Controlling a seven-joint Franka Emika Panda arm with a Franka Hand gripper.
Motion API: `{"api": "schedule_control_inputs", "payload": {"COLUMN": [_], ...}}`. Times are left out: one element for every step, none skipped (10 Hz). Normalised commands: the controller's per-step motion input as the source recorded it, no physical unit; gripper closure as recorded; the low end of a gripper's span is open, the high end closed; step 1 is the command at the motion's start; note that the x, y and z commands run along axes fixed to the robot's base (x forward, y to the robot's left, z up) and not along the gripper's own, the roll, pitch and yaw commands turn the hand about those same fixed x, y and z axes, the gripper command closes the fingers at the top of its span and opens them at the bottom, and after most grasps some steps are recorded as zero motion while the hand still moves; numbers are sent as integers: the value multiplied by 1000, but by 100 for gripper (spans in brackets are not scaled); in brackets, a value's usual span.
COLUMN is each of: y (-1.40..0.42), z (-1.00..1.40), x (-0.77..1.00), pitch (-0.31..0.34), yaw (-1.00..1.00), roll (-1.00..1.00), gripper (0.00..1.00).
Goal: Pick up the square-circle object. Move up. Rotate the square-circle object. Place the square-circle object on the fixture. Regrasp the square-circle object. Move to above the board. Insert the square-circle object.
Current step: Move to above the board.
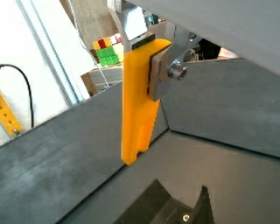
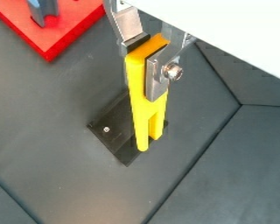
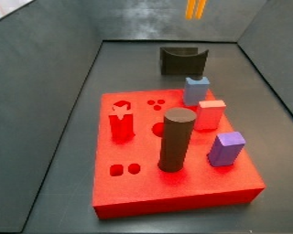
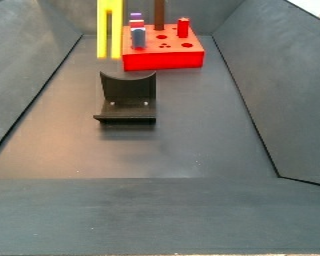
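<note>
My gripper [image 2: 149,57] is shut on the upper end of the square-circle object [image 2: 146,109], a yellow-orange elongated piece. The piece hangs upright with its two short prongs pointing down. It also shows in a wrist view [image 1: 136,114]. It is held in the air above the fixture [image 4: 127,95], a black block with a curved notch, apart from it. The fixture's base plate shows under the prongs [image 2: 108,131]. In both side views only the piece shows [image 3: 196,9] [image 4: 109,30]; the gripper itself is out of frame. The red board [image 3: 143,183] lies beyond the fixture.
On the board stand a tall dark cylinder peg [image 3: 175,137], a blue block [image 3: 197,90], a red block [image 3: 211,114] and a purple block [image 3: 227,148]. Sloping grey walls [image 4: 29,110] enclose the dark floor on all sides.
</note>
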Motion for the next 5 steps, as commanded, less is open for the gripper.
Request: {"api": "schedule_control_inputs", "payload": {"y": [-47, -44, -32, -27, -19], "z": [1000, 955, 760, 663, 471], "x": [40, 36, 30, 25, 21], "pitch": [172, 169, 158, 158, 149], "yaw": [42, 49, 55, 58, 56], "roll": [-34, -34, -39, -42, -49], "gripper": [100, 100, 100, 100, 100]}}
